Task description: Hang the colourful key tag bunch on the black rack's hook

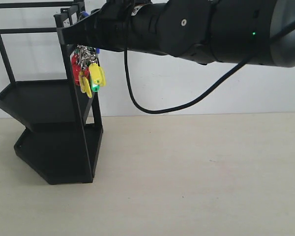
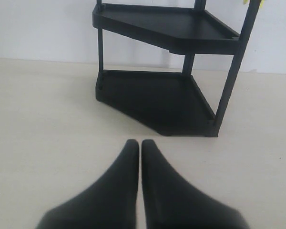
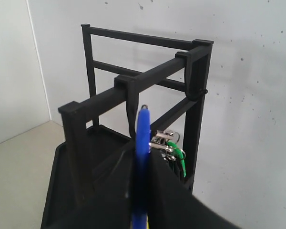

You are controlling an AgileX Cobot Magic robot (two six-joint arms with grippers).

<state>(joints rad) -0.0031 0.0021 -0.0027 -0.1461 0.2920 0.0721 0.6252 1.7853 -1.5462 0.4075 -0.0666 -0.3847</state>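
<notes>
The black rack (image 1: 54,147) stands at the left against the wall. My right gripper (image 1: 81,34) reaches across to its top bar and is shut on the bunch's blue loop (image 3: 143,138). The colourful key tag bunch (image 1: 88,73) dangles under the fingers beside the rack's front post, showing red, yellow and green tags. In the right wrist view silver rings (image 3: 163,143) and a green tag (image 3: 179,155) hang just past the fingertips. The thin hook (image 3: 131,112) drops from the top bar (image 3: 148,78) right beside the loop's top; whether the loop is over it I cannot tell. My left gripper (image 2: 140,141) is shut and holds nothing, well above the table before the rack (image 2: 167,28).
The pale table (image 1: 196,177) runs right and forward from the rack. A white wall (image 1: 187,83) stands close behind. A black cable (image 1: 137,101) sags from the right arm. A larger black bracket (image 3: 196,71) sits at the top bar's far end.
</notes>
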